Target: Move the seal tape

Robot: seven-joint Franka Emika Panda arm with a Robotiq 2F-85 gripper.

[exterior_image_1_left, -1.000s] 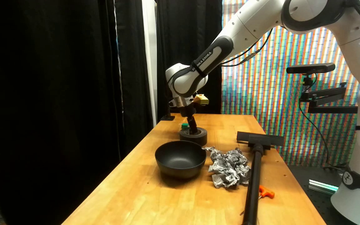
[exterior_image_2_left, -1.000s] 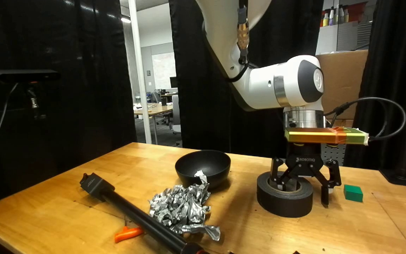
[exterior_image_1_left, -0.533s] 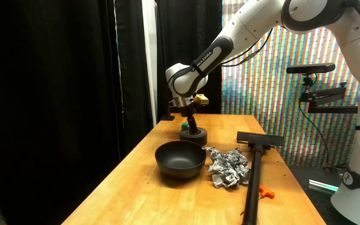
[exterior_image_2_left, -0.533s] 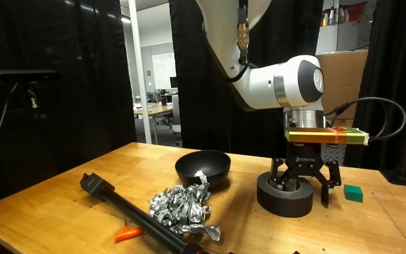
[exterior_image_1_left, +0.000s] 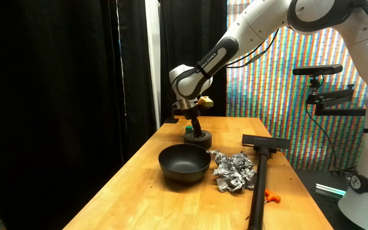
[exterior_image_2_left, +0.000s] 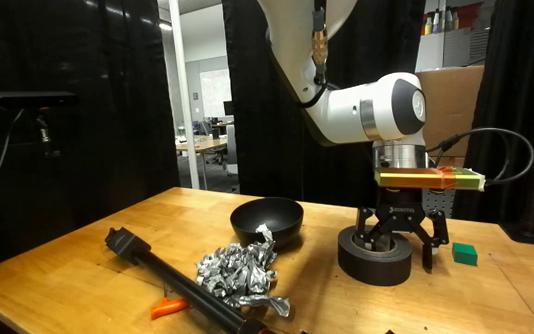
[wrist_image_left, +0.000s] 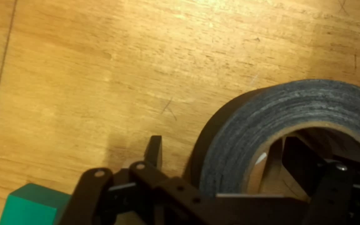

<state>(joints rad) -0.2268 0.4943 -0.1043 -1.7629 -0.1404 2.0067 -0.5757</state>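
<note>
The seal tape, a wide dark grey ring with a brown-edged hollow core, lies flat on the wooden table in both exterior views (exterior_image_1_left: 200,142) (exterior_image_2_left: 372,268). Much of it also shows at the right of the wrist view (wrist_image_left: 261,131). My gripper (exterior_image_2_left: 401,257) is open, pointing down astride the roll's wall, as the wrist view also shows (wrist_image_left: 223,151). One finger is down inside the hollow core. The other finger is outside the ring, and a gap shows between it and the outer side. The lower tip of the inner finger is hidden by the roll in the exterior views.
A green block (exterior_image_2_left: 464,253) lies just beyond the outer finger. A black bowl (exterior_image_2_left: 267,220), a crumpled silver foil lump (exterior_image_2_left: 239,273), a long black tool (exterior_image_2_left: 183,283) and an orange-handled tool (exterior_image_2_left: 168,307) lie on the table (exterior_image_2_left: 322,301). A black post base (exterior_image_2_left: 530,234) stands at the edge.
</note>
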